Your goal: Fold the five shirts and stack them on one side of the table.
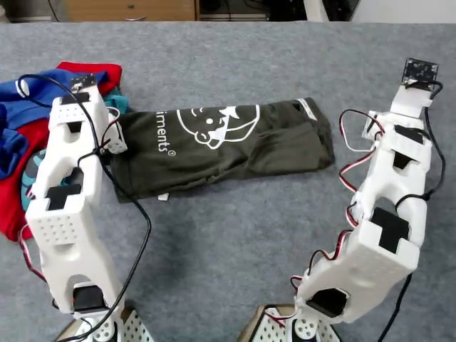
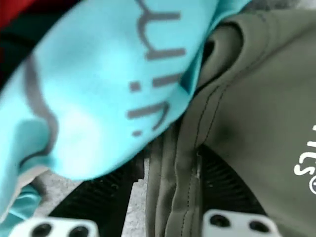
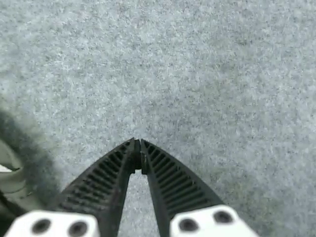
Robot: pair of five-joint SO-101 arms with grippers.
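Note:
A dark olive shirt [image 1: 228, 142] with a white print lies folded into a long band across the middle of the grey table. My left gripper [image 1: 114, 139] is at its left end. In the left wrist view the gripper [image 2: 173, 165] is part open around a bunched seam of the olive shirt [image 2: 256, 98], with a teal shirt [image 2: 98, 84] draped right beside it. My right gripper [image 3: 138, 143] is shut on nothing, above bare table just off the shirt's right end, where a sliver of olive cloth [image 3: 9, 183] shows. The right arm [image 1: 395, 164] stands at the right.
A loose heap of red, blue and teal shirts [image 1: 21, 128] lies at the table's left edge, partly under the left arm [image 1: 68, 199]. Bare grey table [image 1: 235, 242] stretches in front of the olive shirt. Wooden furniture [image 1: 128, 8] lines the far edge.

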